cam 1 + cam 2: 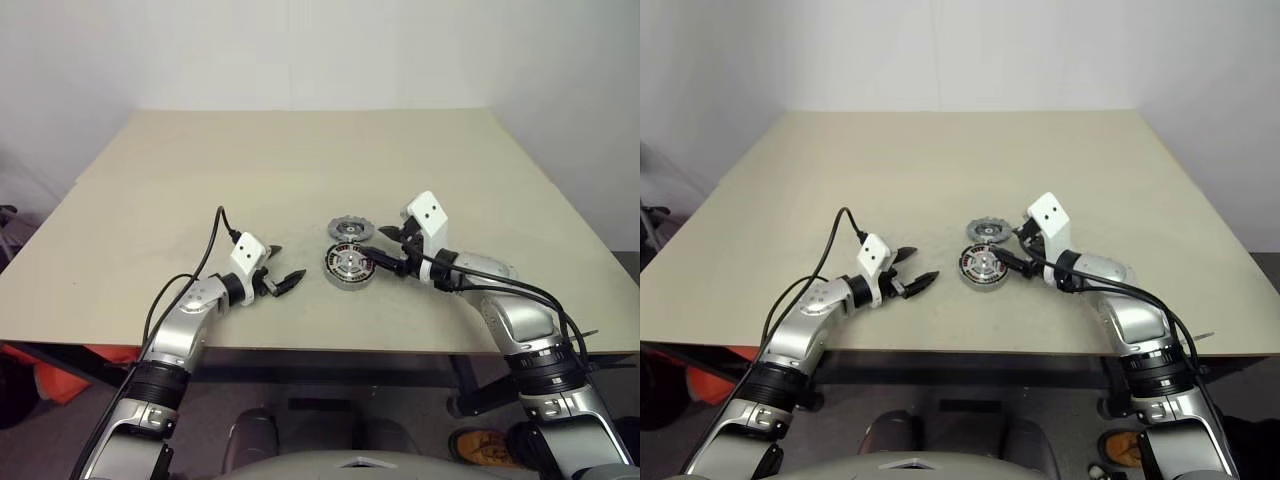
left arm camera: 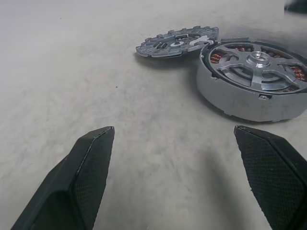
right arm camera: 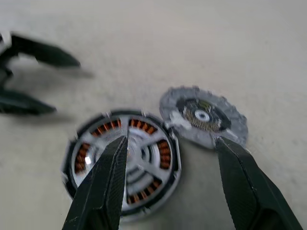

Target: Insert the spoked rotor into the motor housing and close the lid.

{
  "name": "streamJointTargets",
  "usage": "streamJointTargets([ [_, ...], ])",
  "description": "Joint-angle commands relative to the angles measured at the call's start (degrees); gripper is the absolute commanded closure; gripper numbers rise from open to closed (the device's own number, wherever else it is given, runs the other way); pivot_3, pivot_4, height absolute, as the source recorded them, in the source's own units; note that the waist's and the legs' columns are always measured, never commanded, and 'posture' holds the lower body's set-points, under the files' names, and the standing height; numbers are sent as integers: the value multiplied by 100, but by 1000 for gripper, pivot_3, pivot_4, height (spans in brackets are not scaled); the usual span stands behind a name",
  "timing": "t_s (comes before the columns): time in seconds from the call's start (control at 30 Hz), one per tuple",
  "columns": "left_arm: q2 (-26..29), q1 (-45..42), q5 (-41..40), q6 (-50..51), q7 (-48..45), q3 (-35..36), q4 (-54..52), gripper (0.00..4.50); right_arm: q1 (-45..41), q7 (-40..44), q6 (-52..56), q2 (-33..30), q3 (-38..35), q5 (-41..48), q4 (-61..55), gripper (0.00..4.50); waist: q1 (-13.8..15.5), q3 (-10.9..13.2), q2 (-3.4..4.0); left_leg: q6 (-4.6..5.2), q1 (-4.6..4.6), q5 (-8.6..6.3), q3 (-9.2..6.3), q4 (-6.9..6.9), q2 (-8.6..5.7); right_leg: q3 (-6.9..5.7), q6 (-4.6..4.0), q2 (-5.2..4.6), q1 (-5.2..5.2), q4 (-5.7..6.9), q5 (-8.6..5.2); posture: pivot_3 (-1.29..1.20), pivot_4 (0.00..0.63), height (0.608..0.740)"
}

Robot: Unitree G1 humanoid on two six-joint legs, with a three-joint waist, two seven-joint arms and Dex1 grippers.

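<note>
On beige table [image 1: 300, 180], white wall behind: both claws wide, empty; motor housing [image 1: 348, 266] between.

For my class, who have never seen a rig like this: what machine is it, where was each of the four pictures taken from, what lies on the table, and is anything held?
It is a humanoid robot with two arms, each ending in a two-fingered gripper. Two pictures look down from its head; the other two look along each wrist's fingers. On the table lie two motor parts: a round housing with copper windings and a spoked piece seated in it, and a flat toothed disc touching it on the far side. The left gripper is open, away from the parts. The right gripper is open beside the housing. Nothing is held.
</note>
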Motion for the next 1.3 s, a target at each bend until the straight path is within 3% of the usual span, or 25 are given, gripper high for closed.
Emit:
streamJointTargets([
  [0.03, -3, -106, -31, -109, -11, 67, -72, 246, -103, 121, -299, -53, -1, -170, -41, 1211, 1, 0, 0, 2, 0, -1, 0, 1, 0, 0, 0, 0, 0, 0, 0, 0, 0, 740],
  [0.6, 1, -39, -10, -135, 62, 120, -131, 246, -542, 185, -500, 698, 374, -664, 777, 1211, -7, 0, 0, 27, -1, -16, 0, 15, -1, 1, -4, -2, 2, 10, 2, 0, 0, 740],
  [0.7, -7, 19, -7, -140, 90, 115, -171, 246, -505, 176, -425, 742, 381, -705, 1074, 2054, -13, 0, 0, 27, 2, -16, 0, 15, 1, 1, -4, 0, 1, 12, 2, 0, 0, 740],
  [0.9, 1, 51, -17, -112, 133, 127, -225, 246, -403, 60, -543, 807, 476, -870, 1305, 4179, -15, -3, -5, 25, 53, -15, 0, 16, 1, 3, 5, -1, 49, 12, -3, 0, 0, 740],
  [1.13, 9, -9, -18, -139, 154, 146, -136, 246, -707, 208, -454, 754, 249, -596, 937, 4212, -9, -2, -5, 24, 83, -14, 0, 15, 0, 5, 38, -1, 80, 6, -22, 0, 0, 740],
  [1.3, -6, -21, -10, -159, 151, 137, -115, 246, -816, 297, -197, 821, 117, -343, 555, 4212, -10, -2, -5, 26, 65, -15, 1, 11, 0, 5, 3, 0, 61, 8, -1, 0, 0, 740],
])
